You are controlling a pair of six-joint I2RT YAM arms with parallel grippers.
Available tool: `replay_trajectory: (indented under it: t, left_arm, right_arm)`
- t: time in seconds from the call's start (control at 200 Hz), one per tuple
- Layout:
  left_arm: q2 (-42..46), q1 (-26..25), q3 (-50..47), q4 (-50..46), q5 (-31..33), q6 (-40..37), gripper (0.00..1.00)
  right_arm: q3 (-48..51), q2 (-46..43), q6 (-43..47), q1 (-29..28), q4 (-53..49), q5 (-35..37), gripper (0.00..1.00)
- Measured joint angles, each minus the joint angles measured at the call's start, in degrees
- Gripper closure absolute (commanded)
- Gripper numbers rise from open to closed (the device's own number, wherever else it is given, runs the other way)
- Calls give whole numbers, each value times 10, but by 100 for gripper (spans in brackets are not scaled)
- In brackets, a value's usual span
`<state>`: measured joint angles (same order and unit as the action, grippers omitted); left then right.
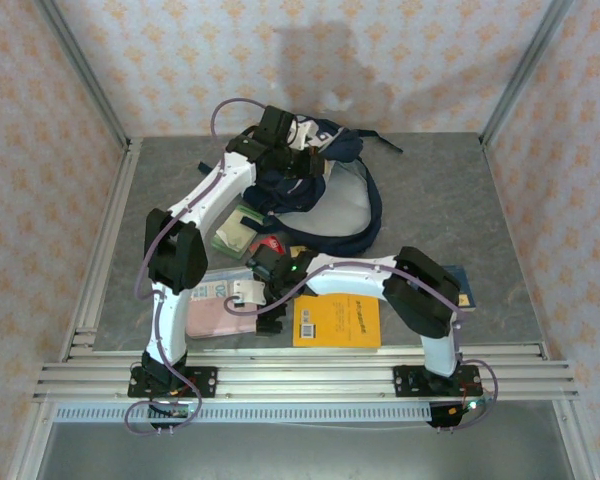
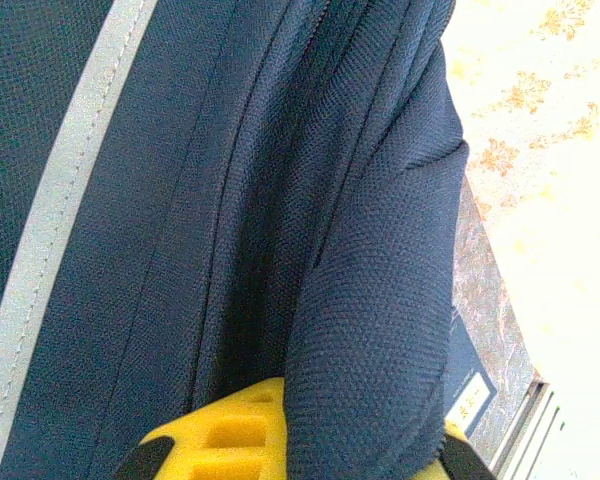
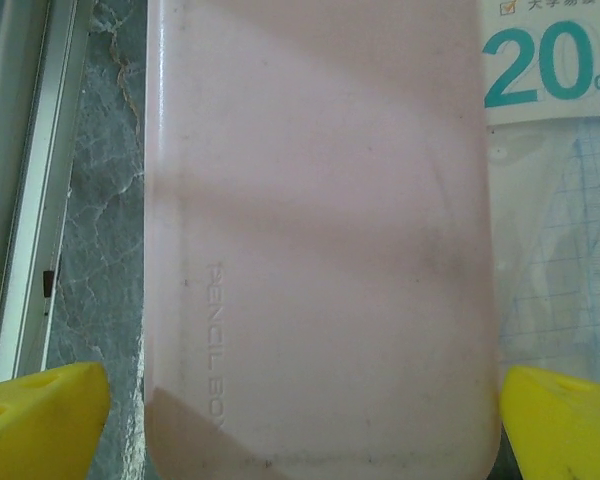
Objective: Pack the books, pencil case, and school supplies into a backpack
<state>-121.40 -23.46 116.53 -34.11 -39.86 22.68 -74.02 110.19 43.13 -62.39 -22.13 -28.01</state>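
Grey marbled tabletop, fenced by aluminium rails, with pale orange-patterned wallpaper behind. The backpack lies at the far middle, its navy fabric clamped in the left gripper, a fold bulging up between the yellow fingers. Near the front edge the right gripper hangs with jaws spread wide, one fingertip either side of the pink pencil case, gripping nothing. A pale blue printed packet lies just beside the case, cut off at the frame edge. A green-edged packet and a red packet sit between backpack and case, partly under the arms. The orange-yellow book lies at the front. The right arm covers most of a navy book.
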Motion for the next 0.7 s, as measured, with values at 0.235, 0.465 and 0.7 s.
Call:
replay_trajectory:
  t: [0.235, 0.465, 0.7]
  left_arm:
    - [0, 0, 0, 0, 0, 0, 100]
    - [0, 0, 0, 0, 0, 0, 100]
    - [0, 4, 0, 0, -4, 0, 100]
  right_arm:
    - [-17, 28, 3, -12, 1, 27, 1]
    - [-19, 45, 1, -31, -3, 53, 11]
    - [-11, 35, -15, -31, 3, 65, 26]
